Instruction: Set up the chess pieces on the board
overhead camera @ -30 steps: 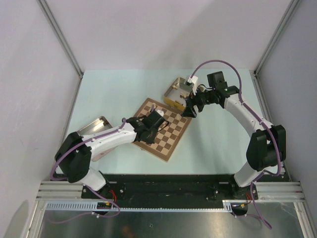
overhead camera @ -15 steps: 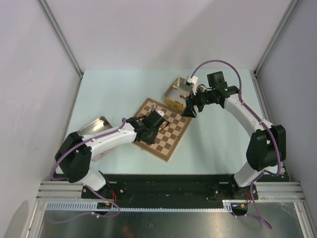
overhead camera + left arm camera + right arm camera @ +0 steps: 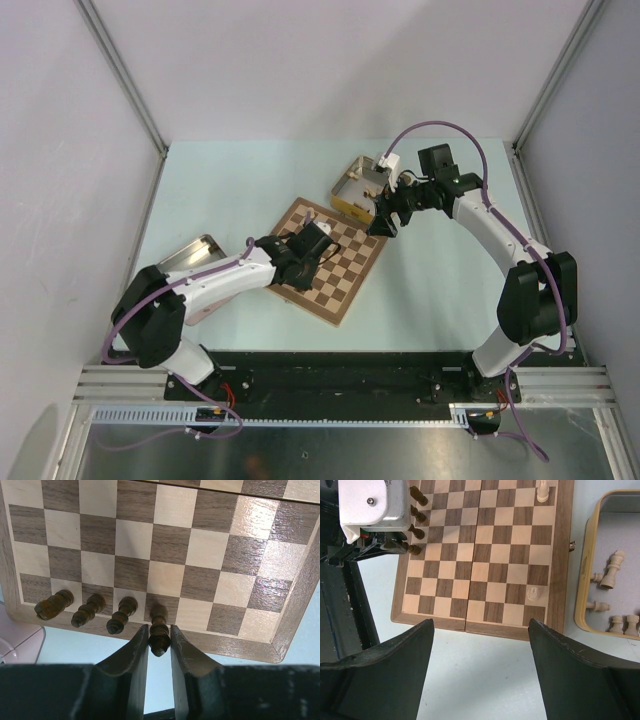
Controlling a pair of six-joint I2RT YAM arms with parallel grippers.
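One board, two tins and two grippers show. At the left a shallow tin [image 3: 192,252] lies open beside the left arm; what it holds cannot be made out. The board [image 3: 348,270] lies askew at mid-table. Four dark pieces [image 3: 89,611] stand in a row on its edge squares. The left gripper [image 3: 159,630] flanks the rightmost of them, jaws drawn narrow and just beside its head on both sides; whether they press it I cannot tell. Two pale pieces [image 3: 533,594] stand well apart on the opposite edge row. Just beside that edge sits the yellow tin [image 3: 582,580], with five pale pieces showing in it. The right gripper [image 3: 480,622] hovers over the board's side edge, jaws spread wide, holding nothing. From above, nothing has visibly shifted since a second ago.
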